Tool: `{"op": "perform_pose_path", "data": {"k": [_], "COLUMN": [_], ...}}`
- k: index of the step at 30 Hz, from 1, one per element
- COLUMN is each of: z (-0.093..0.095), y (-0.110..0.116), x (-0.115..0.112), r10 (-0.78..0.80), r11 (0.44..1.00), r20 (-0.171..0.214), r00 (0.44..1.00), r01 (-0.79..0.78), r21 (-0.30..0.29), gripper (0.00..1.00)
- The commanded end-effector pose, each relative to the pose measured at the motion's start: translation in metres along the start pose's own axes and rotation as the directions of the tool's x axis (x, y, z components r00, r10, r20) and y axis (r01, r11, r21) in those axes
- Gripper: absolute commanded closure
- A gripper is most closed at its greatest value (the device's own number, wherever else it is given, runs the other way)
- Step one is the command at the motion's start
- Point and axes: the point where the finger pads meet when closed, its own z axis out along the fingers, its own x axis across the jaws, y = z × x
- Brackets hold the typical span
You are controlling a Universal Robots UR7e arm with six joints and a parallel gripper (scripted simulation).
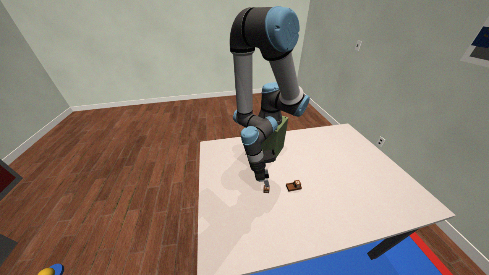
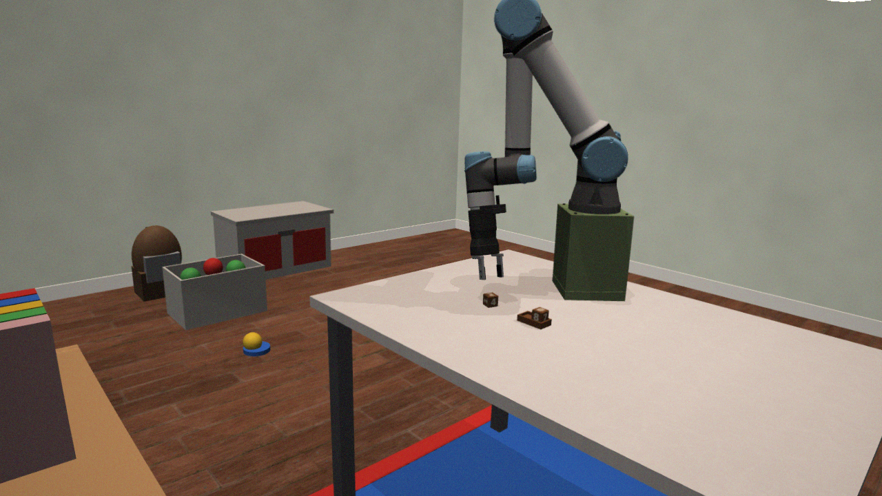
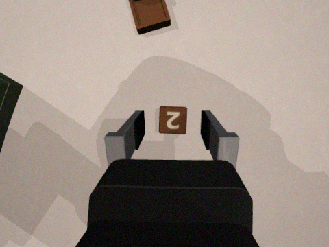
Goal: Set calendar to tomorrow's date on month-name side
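A small brown cube (image 1: 266, 189) (image 2: 490, 300) (image 3: 173, 120) lies loose on the white table (image 1: 342, 205) (image 2: 678, 382), with a 2 on its top face. My gripper (image 1: 265, 183) (image 2: 490, 274) (image 3: 172, 122) is open and empty. It points straight down and hangs a little above this cube, which shows between the fingers in the wrist view. A brown calendar tray (image 1: 290, 186) (image 2: 527, 318) (image 3: 153, 14) lies flat on the table to the right. A second cube (image 1: 297, 183) (image 2: 541, 313) stands in one end of the tray, with a 0 on top and a 6 on a dark side. The tray's other half holds nothing.
The arm's green pedestal (image 1: 275, 136) (image 2: 592, 253) (image 3: 7, 101) stands on the table behind the cubes. On the floor to the left are a grey bin of balls (image 2: 212, 295), a cabinet (image 2: 274, 234) and a yellow ball (image 2: 251, 339).
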Motion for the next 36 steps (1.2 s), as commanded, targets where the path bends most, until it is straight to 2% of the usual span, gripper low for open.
{"op": "perform_pose_path", "data": {"k": [1,2,4,8,12,36], "z": [0.0028,0.0027,0.0027,0.0016,0.0005,-0.0050], "y": [-0.0030,-0.0032,-0.0032,-0.0038,-0.0042,-0.0052], "x": [-0.0032,-0.0032,-0.0032,-0.0026,-0.0019,-0.0016], "r10": [0.000,0.000,0.000,0.001,0.002,0.003], "r11": [0.995,0.993,0.993,0.983,0.975,0.974], "r20": [0.012,0.012,0.012,0.005,-0.001,-0.004], "r00": [1.000,1.000,1.000,1.000,1.000,1.000], "r01": [0.001,0.001,0.001,0.000,-0.002,-0.003], "r21": [-0.095,-0.116,-0.116,-0.186,-0.220,-0.225], "gripper": [0.00,0.00,0.00,0.00,0.00,0.00]}}
